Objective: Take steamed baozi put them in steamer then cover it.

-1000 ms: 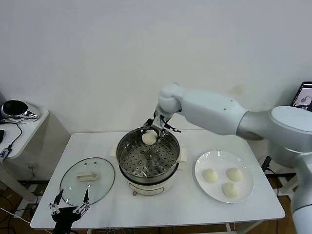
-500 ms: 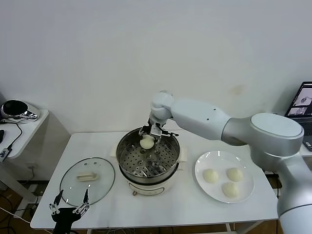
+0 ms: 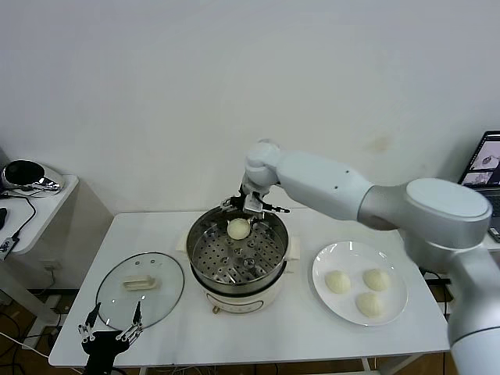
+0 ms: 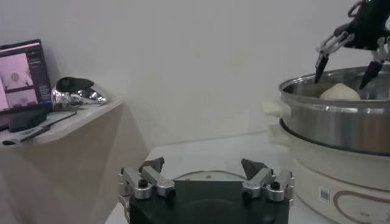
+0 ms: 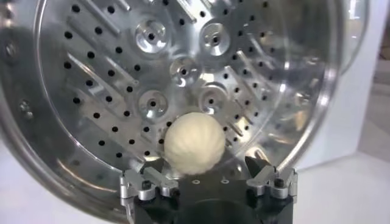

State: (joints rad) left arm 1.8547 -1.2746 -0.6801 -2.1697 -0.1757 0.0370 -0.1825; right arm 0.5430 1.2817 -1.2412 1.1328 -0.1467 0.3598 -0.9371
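**Baozi down on the steamer tray, right gripper released**

Nearest to me, at the front left corner of the table (image 3: pixel 258 336), my left gripper (image 3: pixel 109 334) hangs idle with its fingers spread wide and nothing between them. Just beyond it the cover (image 3: pixel 141 290) lies flat on the table, cream handle up, to the left of the steamer (image 3: pixel 238 258) and apart from it. Over on the right side I see the white plate (image 3: pixel 359 293) with three baozi on it, close together but each on its own spot.

In the middle, the steamer stands on its cream base with the perforated tray showing. One baozi (image 3: pixel 238 228) sits on that tray toward the far side, near the back wall. My right gripper (image 3: pixel 251 207) is right above it at the far rim, fingers spread apart on either side and clear of the bun; in the right wrist view the baozi (image 5: pixel 195 145) rests on the holes of the tray with the open jaws just off it.

Farther left, a side shelf (image 3: pixel 35 199) carries a shiny dark object
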